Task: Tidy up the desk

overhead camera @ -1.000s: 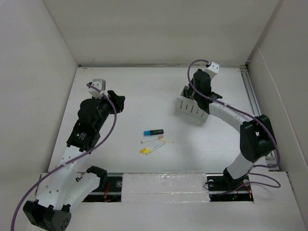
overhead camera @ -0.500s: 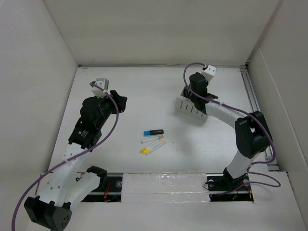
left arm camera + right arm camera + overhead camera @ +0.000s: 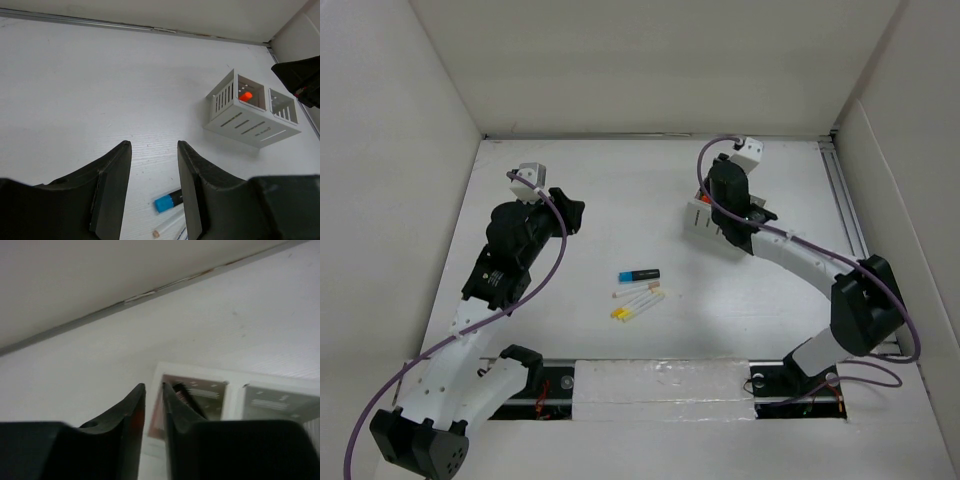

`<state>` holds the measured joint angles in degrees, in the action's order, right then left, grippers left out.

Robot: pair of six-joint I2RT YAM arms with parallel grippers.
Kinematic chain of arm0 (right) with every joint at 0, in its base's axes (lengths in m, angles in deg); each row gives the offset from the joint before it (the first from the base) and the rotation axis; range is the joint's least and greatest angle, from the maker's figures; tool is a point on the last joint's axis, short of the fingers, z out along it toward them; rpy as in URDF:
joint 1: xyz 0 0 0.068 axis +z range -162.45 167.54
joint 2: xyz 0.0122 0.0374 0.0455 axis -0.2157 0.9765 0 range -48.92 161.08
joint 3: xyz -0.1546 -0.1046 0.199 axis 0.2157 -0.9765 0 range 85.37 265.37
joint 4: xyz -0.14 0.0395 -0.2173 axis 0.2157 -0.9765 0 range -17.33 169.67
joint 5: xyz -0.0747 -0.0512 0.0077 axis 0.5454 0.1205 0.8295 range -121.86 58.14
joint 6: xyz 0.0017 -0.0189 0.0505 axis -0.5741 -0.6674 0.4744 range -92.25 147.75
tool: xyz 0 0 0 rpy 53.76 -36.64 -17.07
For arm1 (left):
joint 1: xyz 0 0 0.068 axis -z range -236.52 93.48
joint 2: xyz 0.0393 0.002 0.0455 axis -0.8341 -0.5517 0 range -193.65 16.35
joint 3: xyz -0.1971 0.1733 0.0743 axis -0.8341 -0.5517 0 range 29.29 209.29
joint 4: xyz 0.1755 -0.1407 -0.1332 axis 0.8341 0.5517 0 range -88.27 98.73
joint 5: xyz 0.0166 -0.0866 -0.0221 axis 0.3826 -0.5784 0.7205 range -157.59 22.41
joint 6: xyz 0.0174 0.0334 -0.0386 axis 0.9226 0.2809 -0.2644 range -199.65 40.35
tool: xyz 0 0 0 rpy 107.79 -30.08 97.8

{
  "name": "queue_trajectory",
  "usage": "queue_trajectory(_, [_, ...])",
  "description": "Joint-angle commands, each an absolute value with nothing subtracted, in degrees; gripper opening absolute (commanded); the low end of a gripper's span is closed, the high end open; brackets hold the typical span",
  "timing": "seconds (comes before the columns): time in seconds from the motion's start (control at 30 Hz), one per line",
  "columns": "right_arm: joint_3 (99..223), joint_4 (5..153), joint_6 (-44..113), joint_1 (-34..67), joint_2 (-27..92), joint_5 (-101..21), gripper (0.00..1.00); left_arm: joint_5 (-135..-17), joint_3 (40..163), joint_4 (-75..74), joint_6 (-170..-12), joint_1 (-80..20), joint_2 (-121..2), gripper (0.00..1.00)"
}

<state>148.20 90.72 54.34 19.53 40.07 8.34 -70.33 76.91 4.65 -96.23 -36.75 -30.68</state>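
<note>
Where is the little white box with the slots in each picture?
Top external: the slotted box sits right of centre, partly under the right arm.
Left wrist: the box is at the right, with something orange in its left compartment.
Right wrist: the box is at the bottom, right of the middle.
Shared landmark: the back wall seam runs beyond the box in every view.
</note>
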Motion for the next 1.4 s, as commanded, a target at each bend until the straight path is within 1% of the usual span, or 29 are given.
queue_trajectory(0.0, [146.98, 92.06, 52.98, 21.38, 37.22, 3.6, 0.2, -71.11, 78.6, 2.97, -96.0, -36.65, -29.45, 0.38])
queue_trajectory(0.03, [146.72, 91.8, 52.28, 22.17, 36.78, 0.69, 0.12, -70.93, 78.69, 2.96, -96.0, -36.65, -29.44, 0.38])
queue_trajectory(0.07, [145.5, 92.4, 51.22, 22.78, 36.34, -3.26, 0.07, -70.67, 78.78, 3.05, -96.0, -36.65, -29.79, 0.38])
queue_trajectory(0.1, [144.88, 92.58, 49.73, 24.36, 35.99, -10.43, 0.0, -70.93, 78.78, 3.49, -96.0, -36.65, -29.97, 0.38])
queue_trajectory(0.2, [141.9, 94.25, 50.68, 28.92, 36.77, -18.65, 0.0, -71.54, 78.86, 3.23, -95.91, -36.65, -29.8, 0.38])
queue_trajectory(0.23, [141.27, 94.26, 51.38, 30.25, 37.29, -19.46, 0.03, -71.2, 78.78, 3.14, -95.91, -36.65, -29.36, 0.38])
queue_trajectory(0.27, [140.66, 93.56, 51.82, 31.56, 37.74, -19.99, 0.09, -70.76, 78.69, 3.14, -95.82, -36.65, -29.36, 0.38])
queue_trajectory(0.3, [139.43, 93.38, 51.92, 32.97, 38.17, -20.52, 0.25, -70.14, 78.69, 3.31, -95.73, -36.65, -29.27, 0.38])
queue_trajectory(0.37, [138.2, 93.29, 51.65, 36.66, 39.49, -20.52, 0.41, -70.4, 78.95, 3.66, -95.73, -36.65, -29.44, 0.38])
queue_trajectory(0.4, [137.84, 93.12, 50.87, 37.63, 40.02, -19.48, 0.51, -70.66, 78.86, 3.49, -95.73, -36.65, -29.36, 0.38])
queue_trajectory(0.47, [138.19, 89.62, 50.69, 39.83, 41.34, -17.11, 0.59, -70.67, 78.69, 3.05, -95.73, -36.65, -29.09, 0.38])
queue_trajectory(0.5, [138.28, 88.82, 49.9, 40.36, 41.6, -16.4, 0.66, -70.23, 78.69, 3.05, -95.64, -36.65, -29.18, 0.38])
queue_trajectory(0.57, [138.37, 87.06, 48.15, 41.24, 42.39, -16.83, 0.71, -70.4, 79.21, 3.75, -95.64, -36.65, -30.14, 0.38])
queue_trajectory(0.67, [139.33, 85.21, 47.08, 42.82, 44.23, -16.83, 0.75, -70.84, 79.04, 3.14, -95.64, -36.65, -29.97, 0.38])
queue_trajectory(0.7, [140.81, 82.51, 46.3, 43.44, 45.55, -17.01, 0.77, -70.15, 79.13, 3.14, -95.56, -36.65, -30.15, 0.38])
queue_trajectory(0.87, [144.77, 80.2, 43.23, 44.58, 49.94, -16.22, 0.79, -70.58, 79.04, 3.32, -95.56, -36.65, -30.41, 0.38])
queue_trajectory(0.93, [146.27, 77.23, 42.95, 44.59, 51.62, -15.34, 0.79, -70.05, 79.04, 3.14, -95.47, -36.65, -30.32, 0.38])
queue_trajectory(1.17, [152.34, 73.69, 41.55, 44.59, 56.46, -10.86, 0.8, -70.14, 79.22, 3.14, -95.47, -36.65, -31.29, 0.38])
queue_trajectory(1.37, [155.15, 70.62, 39.96, 44.59, 59.36, -11.9, 0.79, -70.23, 79.3, 3.14, -95.38, -36.65, -30.68, 0.38])
